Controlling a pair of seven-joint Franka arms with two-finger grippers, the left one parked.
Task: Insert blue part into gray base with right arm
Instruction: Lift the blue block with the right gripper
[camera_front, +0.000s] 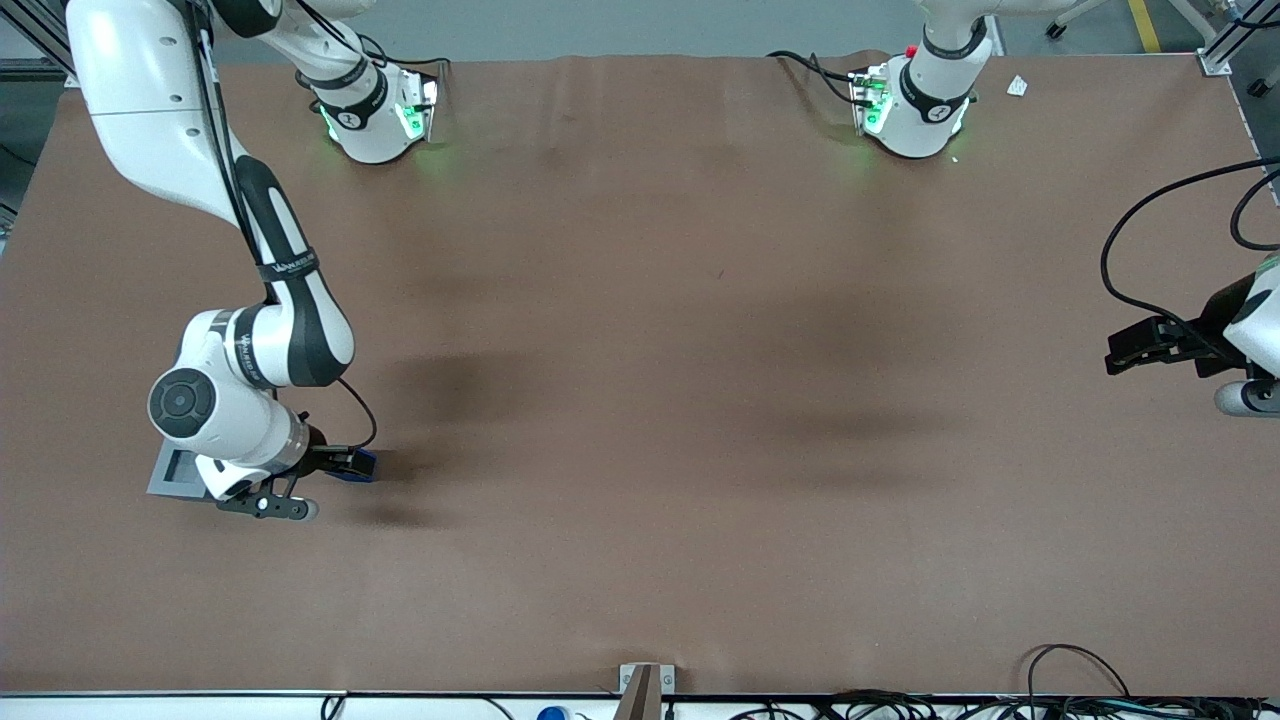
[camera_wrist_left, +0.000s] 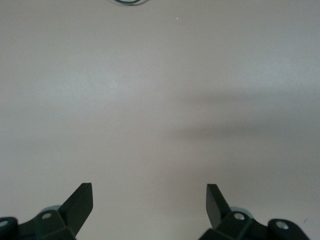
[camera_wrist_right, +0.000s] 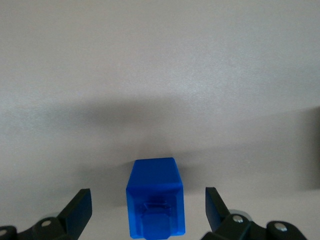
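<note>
Brown table (camera_front: 700, 400) lies open around the wide-spread, empty hand (camera_wrist_right: 148, 212) straddling the blue part (camera_wrist_right: 156, 202) beside the gray base (camera_front: 172, 474).

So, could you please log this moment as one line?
hand: open, straddling blue part | blue part: on table, ungrasped | gray base: beside, socket empty

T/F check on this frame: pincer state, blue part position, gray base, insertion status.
1. The right arm's pincer is open, fingers either side of the blue part. True.
2. The blue part is already seated in the gray base. False: it stands on the table, beside the base.
3. The gray base is partly hidden by the right arm in the front view. True.
4. The pincer is clamped on the blue part. False: gaps show on both sides.
</note>
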